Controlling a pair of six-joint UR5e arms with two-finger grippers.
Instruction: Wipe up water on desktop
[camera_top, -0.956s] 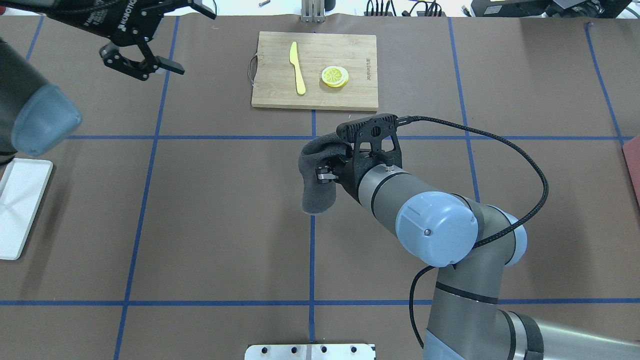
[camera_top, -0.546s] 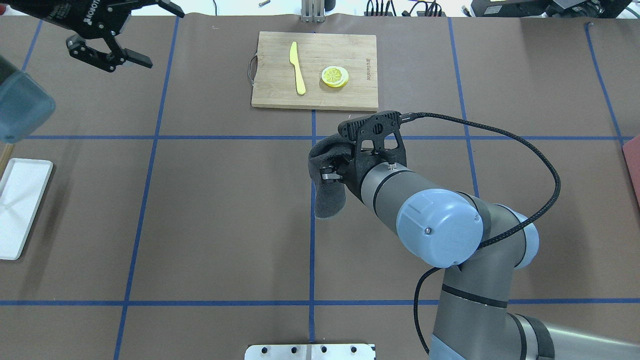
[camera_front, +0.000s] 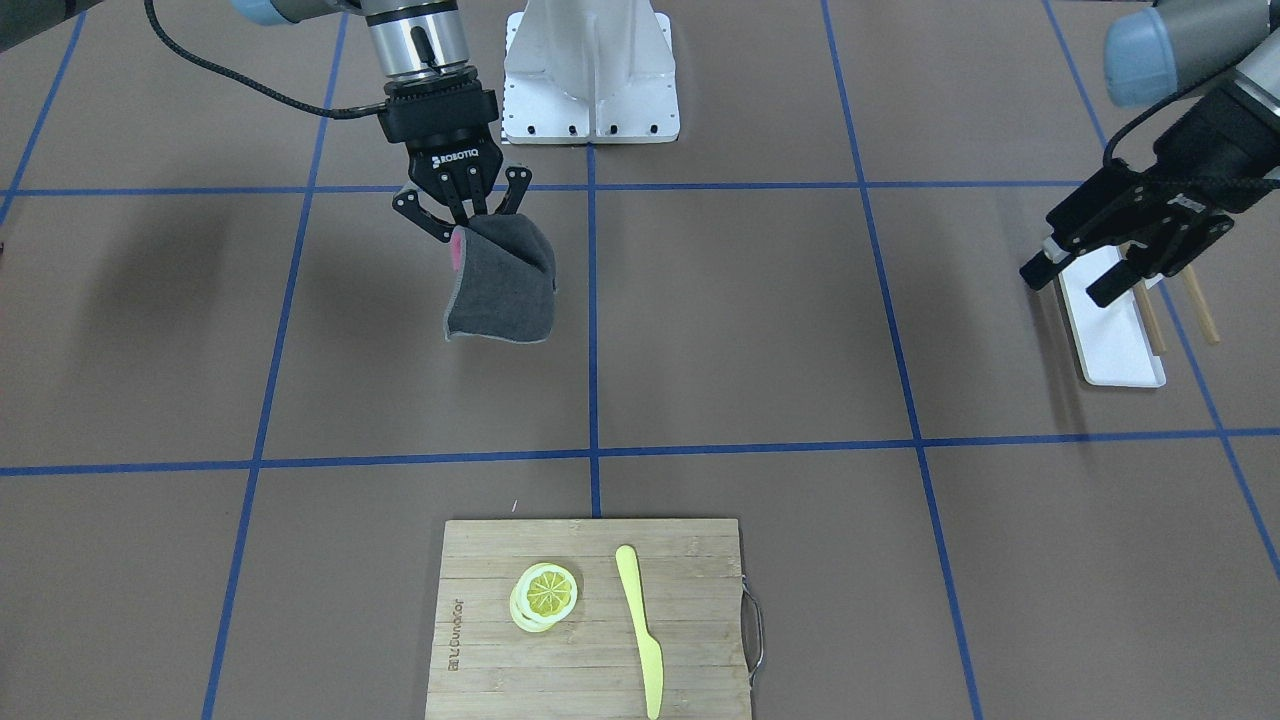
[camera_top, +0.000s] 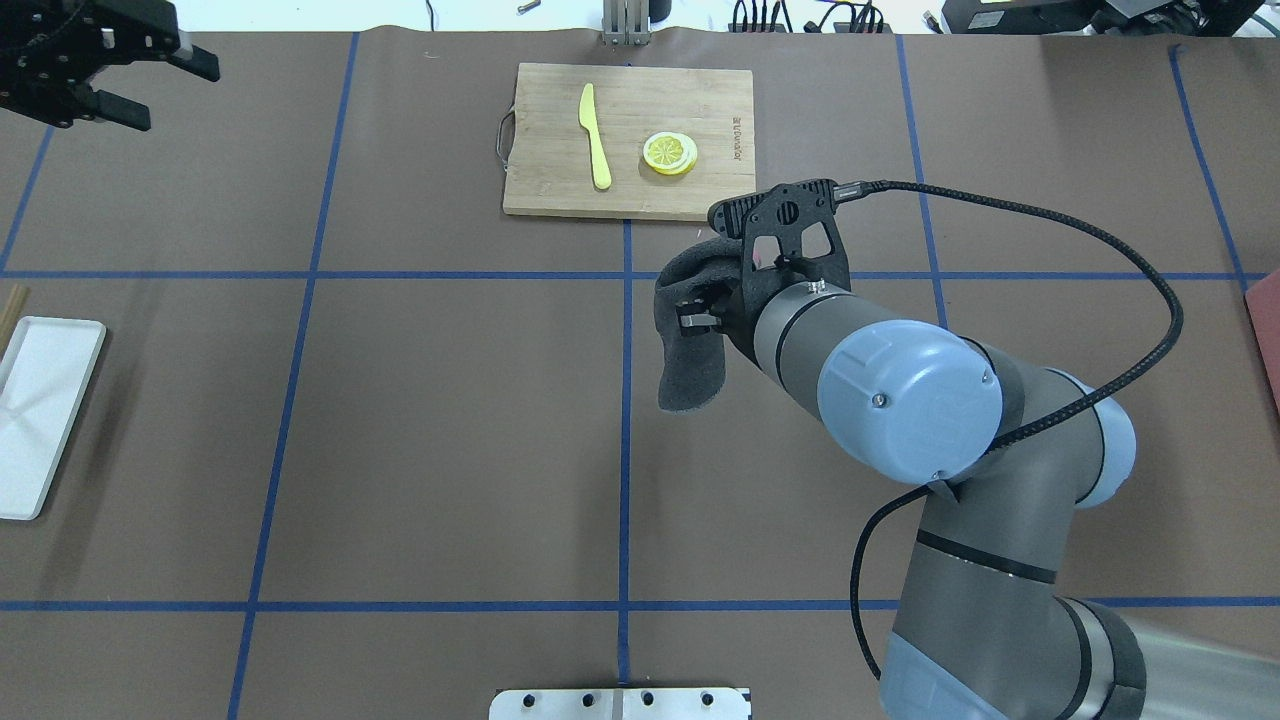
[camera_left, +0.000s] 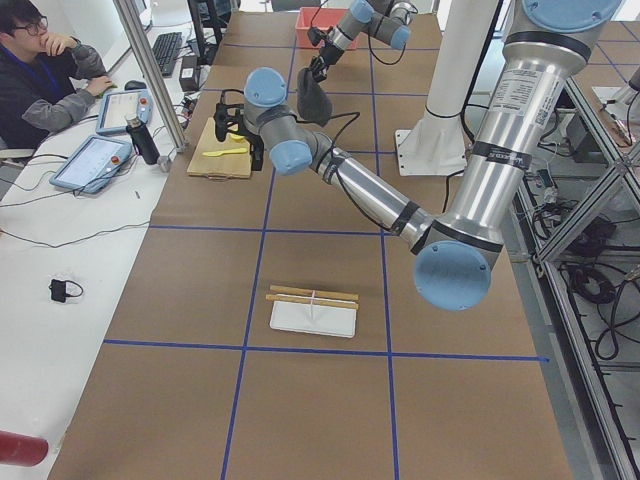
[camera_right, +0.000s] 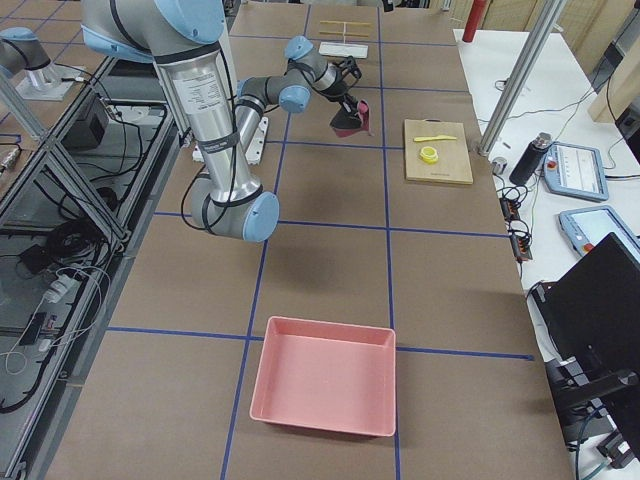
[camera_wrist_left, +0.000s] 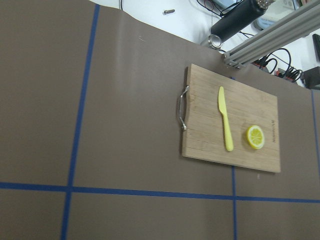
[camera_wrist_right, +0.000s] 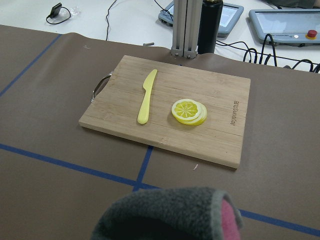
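We see right end effector gripping grey cloth draped below it | left end effector wide | worktop beneath both

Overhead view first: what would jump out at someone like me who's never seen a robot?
A dark grey cloth dangles from the right gripper over the middle of the brown desktop. At the far edge sits a bamboo cutting board with a yellow knife and lemon slices.
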